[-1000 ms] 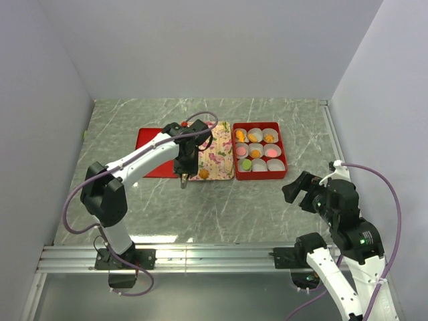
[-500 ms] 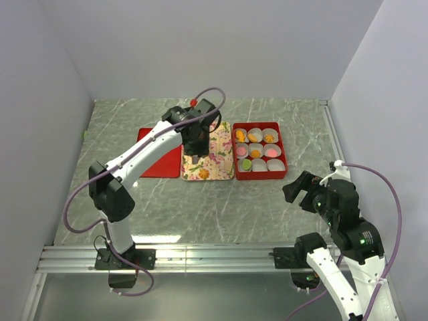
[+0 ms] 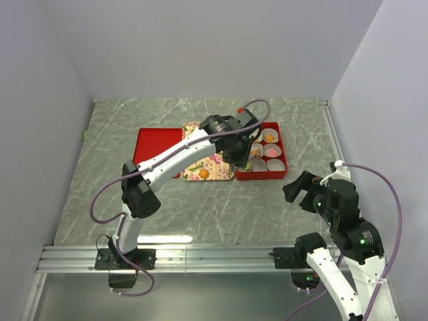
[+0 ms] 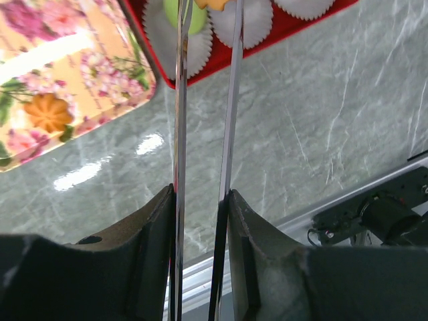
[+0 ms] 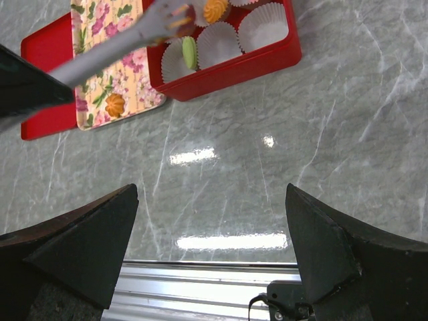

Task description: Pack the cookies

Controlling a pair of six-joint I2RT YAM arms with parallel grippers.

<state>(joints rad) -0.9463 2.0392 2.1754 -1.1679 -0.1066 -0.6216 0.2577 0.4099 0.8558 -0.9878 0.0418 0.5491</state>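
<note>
My left gripper [image 4: 200,194] is shut on a pair of thin metal tongs [image 4: 231,100]. It hangs over the left part of the red box [image 3: 281,162] in the top view [image 3: 235,150]. An orange cookie [image 4: 214,3] sits between the tong tips above the box's front row. The box holds white paper cups, with a green cookie [image 5: 190,52] and an orange cookie [image 5: 215,10] among those in them. One orange cookie [image 4: 47,112] lies on the floral cream tray [image 4: 73,63]. My right gripper [image 5: 210,221] is open and empty, away from the box.
A flat red lid [image 3: 155,150] lies left of the tray [image 3: 207,167], partly under it. The box's near wall [image 5: 234,67] faces the right gripper [image 3: 297,190]. A metal rail [image 3: 214,257] runs along the table's near edge. Grey walls close in both sides.
My left arm has swung right with the tongs, from the front of the floral tray, across it, to above the red box. The right arm has not moved.
</note>
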